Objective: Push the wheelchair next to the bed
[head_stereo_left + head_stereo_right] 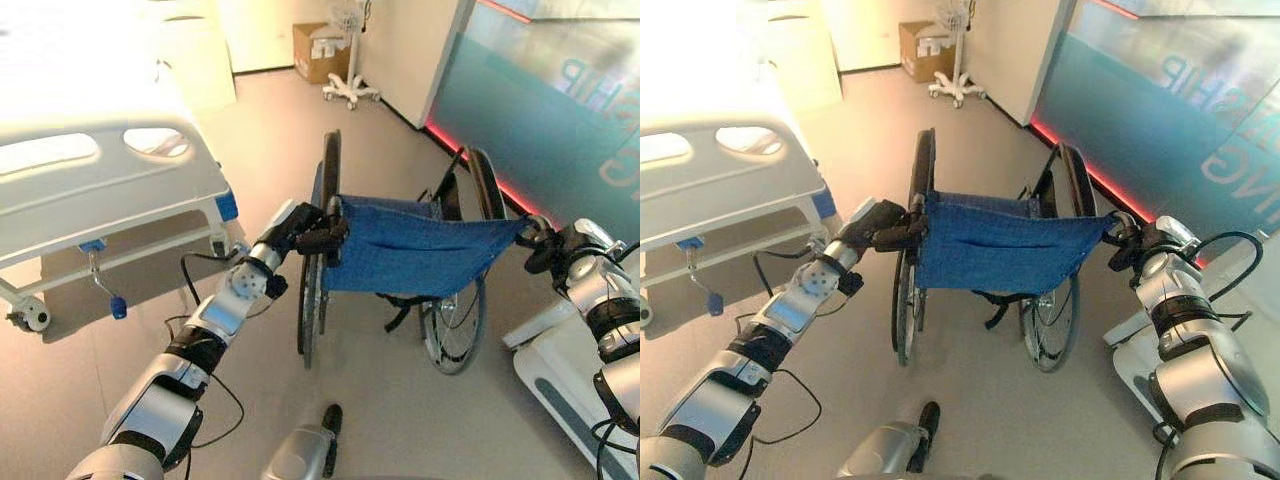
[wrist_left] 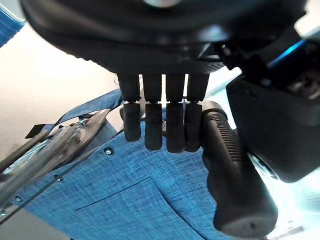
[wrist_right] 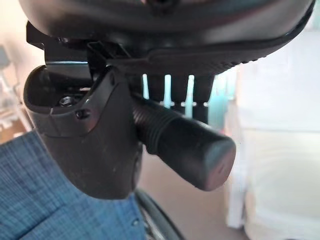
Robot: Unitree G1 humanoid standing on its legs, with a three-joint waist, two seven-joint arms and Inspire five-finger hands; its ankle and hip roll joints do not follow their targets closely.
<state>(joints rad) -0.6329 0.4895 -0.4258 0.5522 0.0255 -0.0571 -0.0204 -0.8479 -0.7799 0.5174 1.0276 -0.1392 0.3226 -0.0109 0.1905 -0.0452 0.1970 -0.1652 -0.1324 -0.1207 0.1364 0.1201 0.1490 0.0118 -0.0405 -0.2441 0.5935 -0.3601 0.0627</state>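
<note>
Gripping both push handles, the robot stood right behind the wheelchair [image 1: 400,250]. Left hand [image 1: 318,232] was curled round the left push handle [image 2: 235,175]; in the left wrist view the fingers [image 2: 155,127] wrapped over the black ribbed grip, with the blue fabric backrest [image 1: 1000,245] just past them. Right hand [image 1: 1137,243] was clamped on the right push handle [image 3: 185,145]; in the right wrist view the thumb [image 3: 95,135] sat across the grip and the grip's rounded end stuck out beyond the hand.

Wheelchair was upright on the floor, backrest facing the robot, both big wheels [image 1: 455,325] down, seat facing away. Bed [image 1: 100,190] sat to the left of the wheelchair and a little ahead of it, apart from it, with bare floor between the bed's foot end and the wheelchair's left wheel. Bed's white footboard faced the robot; a blue-tipped crank handle [image 1: 117,305] hung below it and a castor [image 1: 30,318] showed at the near corner.

Beyond the wheelchair: a cardboard box [image 1: 318,52] against the far wall and a white wheeled stand [image 1: 350,90] just beside it. Right of the wheelchair ran a teal glass wall [image 1: 1160,110] with a red strip along its base. A white piece of equipment [image 1: 560,380] sat on the floor near the wheelchair's right wheel, under the right arm.
</note>
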